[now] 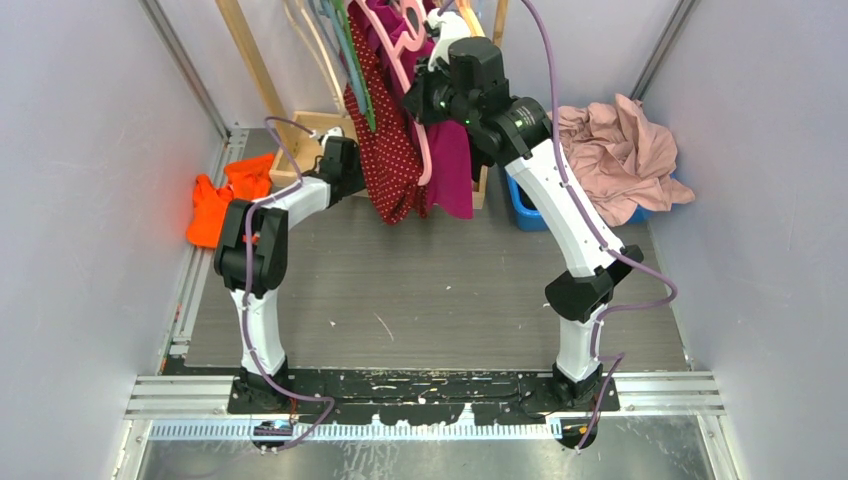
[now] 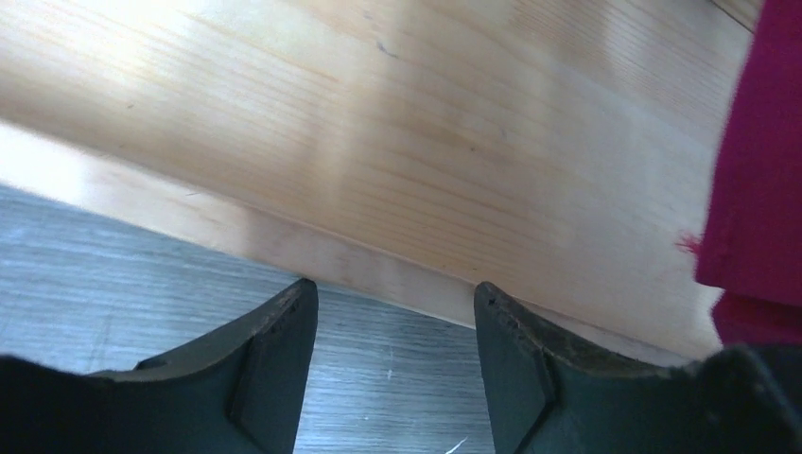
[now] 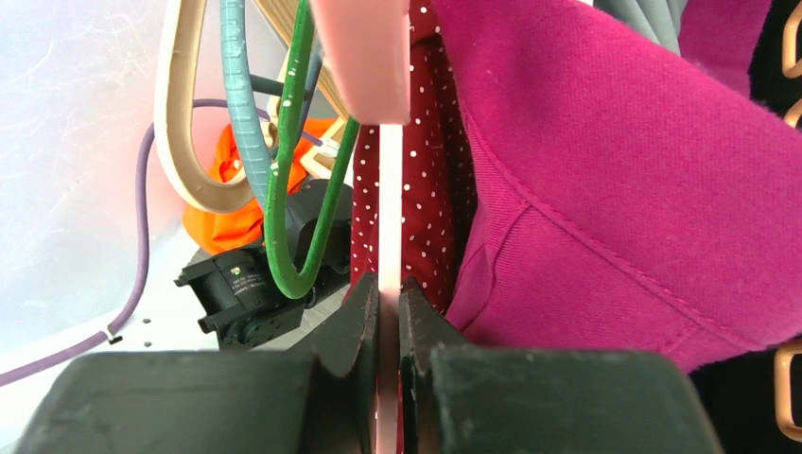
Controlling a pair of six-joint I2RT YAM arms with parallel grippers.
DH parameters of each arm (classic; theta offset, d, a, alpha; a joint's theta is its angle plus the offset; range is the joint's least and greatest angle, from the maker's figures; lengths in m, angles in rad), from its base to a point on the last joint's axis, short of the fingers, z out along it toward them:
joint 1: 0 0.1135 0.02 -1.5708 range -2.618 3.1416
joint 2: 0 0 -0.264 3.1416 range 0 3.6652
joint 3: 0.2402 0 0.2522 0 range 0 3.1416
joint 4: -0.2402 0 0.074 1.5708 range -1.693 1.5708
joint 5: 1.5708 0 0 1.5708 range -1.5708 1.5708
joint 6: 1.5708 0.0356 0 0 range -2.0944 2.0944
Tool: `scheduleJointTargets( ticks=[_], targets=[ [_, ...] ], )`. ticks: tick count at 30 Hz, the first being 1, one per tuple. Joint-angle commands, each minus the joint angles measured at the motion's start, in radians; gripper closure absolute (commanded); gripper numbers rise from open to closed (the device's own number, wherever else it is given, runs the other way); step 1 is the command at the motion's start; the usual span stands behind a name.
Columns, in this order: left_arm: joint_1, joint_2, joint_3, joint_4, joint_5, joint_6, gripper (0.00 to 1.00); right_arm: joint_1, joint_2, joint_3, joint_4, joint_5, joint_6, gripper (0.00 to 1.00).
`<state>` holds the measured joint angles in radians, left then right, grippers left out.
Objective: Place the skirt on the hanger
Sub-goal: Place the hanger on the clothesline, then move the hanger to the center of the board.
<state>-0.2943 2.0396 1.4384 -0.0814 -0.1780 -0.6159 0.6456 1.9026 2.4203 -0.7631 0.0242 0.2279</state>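
Observation:
The skirt [image 1: 385, 150], dark red with small white dots, hangs from the rack beside the magenta garment [image 1: 452, 165]. The thin pink hanger [image 1: 424, 150] lies against the skirt's front. My right gripper [image 3: 390, 284] is shut on the hanger's flat pink bar [image 3: 390, 199], with the skirt [image 3: 430, 189] just behind it. My left gripper [image 2: 395, 293] is open and empty, low over the grey table, facing the rack's wooden base [image 2: 426, 142]. From above, its fingers are hidden by the skirt's hem and only the wrist [image 1: 338, 160] shows.
A green hanger [image 3: 303, 189], a teal one [image 3: 241, 95] and a broad tan wooden one [image 3: 180, 142] hang left of the pink bar. An orange cloth [image 1: 222, 200] lies at the left wall. A pale pink garment [image 1: 620, 155] fills the blue bin [image 1: 530, 210] at the right.

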Motion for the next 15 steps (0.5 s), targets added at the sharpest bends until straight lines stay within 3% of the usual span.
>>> scheduleJointTargets(
  ticks=[1, 7, 15],
  targets=[
    [-0.017, -0.099, 0.015, 0.019, 0.088, 0.068, 0.38, -0.010, -0.085, 0.015, 0.143, -0.016, 0.007, 0.99],
    [-0.017, -0.174, -0.025, 0.033, 0.073, 0.092, 0.35, -0.015, -0.094, 0.001, 0.153, -0.024, 0.013, 0.99],
    [-0.012, 0.047, 0.256, -0.154, 0.082, 0.139, 0.33, -0.019, -0.104, -0.009, 0.159, -0.025, 0.014, 0.99]
  ],
)
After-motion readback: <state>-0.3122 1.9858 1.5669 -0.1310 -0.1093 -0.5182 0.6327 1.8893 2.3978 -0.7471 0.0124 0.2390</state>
